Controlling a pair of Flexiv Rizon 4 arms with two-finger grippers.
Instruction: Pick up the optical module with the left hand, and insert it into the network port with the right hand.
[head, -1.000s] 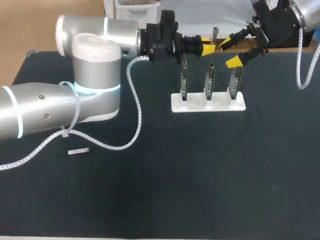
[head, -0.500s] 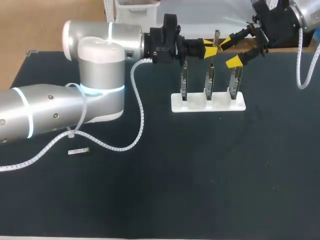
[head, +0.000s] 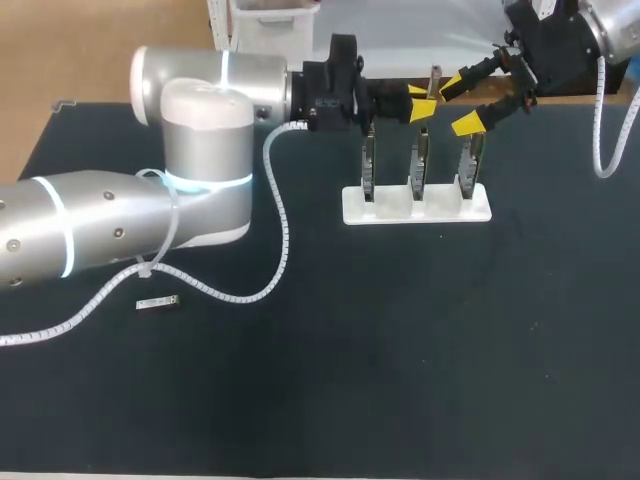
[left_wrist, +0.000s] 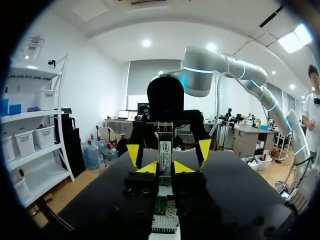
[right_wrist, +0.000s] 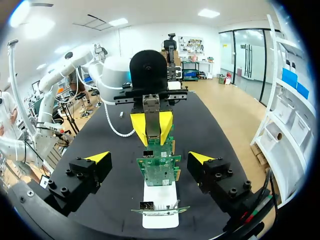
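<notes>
My left gripper (head: 420, 101) is above the card stand at the table's far side, shut on the optical module (head: 433, 78), a slim silver piece with a label. In the left wrist view the module (left_wrist: 165, 148) stands upright between the left gripper's (left_wrist: 165, 168) yellow tips. My right gripper (head: 460, 104) faces it from the right, open wide with nothing between its fingers. In the right wrist view the module (right_wrist: 151, 107) is straight ahead of the open right gripper (right_wrist: 149, 159). Three network cards (head: 420, 160) stand upright in a white stand (head: 415, 208) below both grippers.
A second small module (head: 158, 302) lies on the dark table at the left, near the left arm's white cable. The green cards (right_wrist: 160, 170) in the stand are just under and ahead of the right gripper.
My left arm has moved right with the module, bringing it closer to the right gripper. The right arm has stayed still and open.
</notes>
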